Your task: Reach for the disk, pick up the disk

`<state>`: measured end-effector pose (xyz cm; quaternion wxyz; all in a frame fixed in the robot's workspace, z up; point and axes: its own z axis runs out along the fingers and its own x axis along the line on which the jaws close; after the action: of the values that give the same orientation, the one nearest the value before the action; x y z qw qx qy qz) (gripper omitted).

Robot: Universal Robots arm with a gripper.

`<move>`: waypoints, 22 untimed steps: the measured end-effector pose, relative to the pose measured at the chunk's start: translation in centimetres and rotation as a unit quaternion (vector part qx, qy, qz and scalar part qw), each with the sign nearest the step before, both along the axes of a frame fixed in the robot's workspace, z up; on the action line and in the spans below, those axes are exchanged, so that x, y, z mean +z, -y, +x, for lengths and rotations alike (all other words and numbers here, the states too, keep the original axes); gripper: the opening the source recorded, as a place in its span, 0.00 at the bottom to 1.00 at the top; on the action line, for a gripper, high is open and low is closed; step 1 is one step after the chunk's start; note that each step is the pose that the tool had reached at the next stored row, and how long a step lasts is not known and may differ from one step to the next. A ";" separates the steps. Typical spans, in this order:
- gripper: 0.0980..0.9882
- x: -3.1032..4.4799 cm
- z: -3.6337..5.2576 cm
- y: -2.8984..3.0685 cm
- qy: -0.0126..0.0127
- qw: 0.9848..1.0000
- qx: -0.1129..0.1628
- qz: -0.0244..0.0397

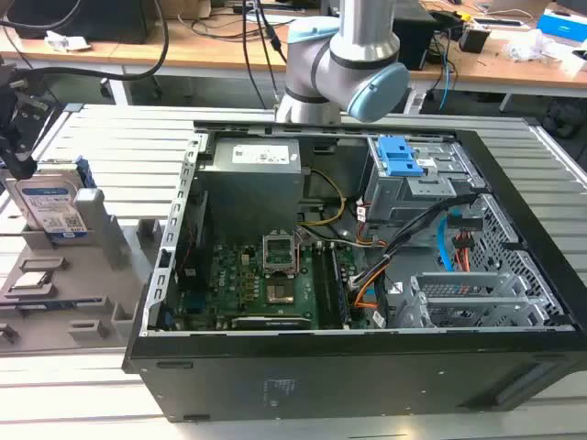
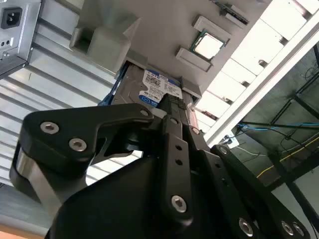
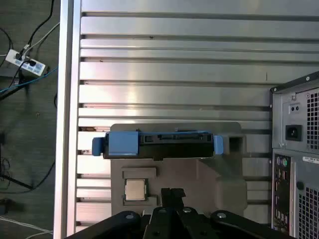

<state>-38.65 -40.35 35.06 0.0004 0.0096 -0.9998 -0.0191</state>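
One end effector (image 1: 16, 137), its jaws shut, hangs close above the one disk (image 1: 53, 203), which stands on edge in one grey holder (image 1: 103, 261) directly beneath it. Farther from the end effector sits one open computer case (image 1: 367, 376). Everything rests on a ribbed aluminium table (image 1: 564, 174), and cluttered wooden tables (image 1: 211, 50) line the room behind.

Robotics lab, opened computer case (image 1: 348, 380), slatted aluminium table (image 1: 115, 137), cluttered workbench (image 1: 206, 53)

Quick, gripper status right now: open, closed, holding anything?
Gripper: shut; it hangs close to the disk, which stands on edge in the grey holder.
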 end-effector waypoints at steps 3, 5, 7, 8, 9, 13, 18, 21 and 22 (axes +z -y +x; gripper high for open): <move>0.01 0.00 -0.01 0.00 0.000 1.000 0.025 0.000; 0.01 0.00 -0.01 0.00 0.000 0.999 0.049 0.000; 0.01 0.00 0.00 0.00 0.000 0.998 0.065 0.000; 0.01 0.00 0.00 0.00 0.000 0.998 0.070 0.000; 0.01 0.00 0.00 0.00 0.000 0.997 0.076 0.000; 0.01 0.00 0.00 0.00 0.000 0.995 0.104 0.000; 0.01 0.00 0.00 0.00 0.000 0.990 0.138 0.000; 0.01 0.00 0.00 0.00 0.000 0.985 0.174 0.000; 0.01 0.00 0.00 0.00 0.000 0.984 0.179 0.000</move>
<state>-38.65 -40.34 35.06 0.0038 0.1882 -0.9819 -0.0187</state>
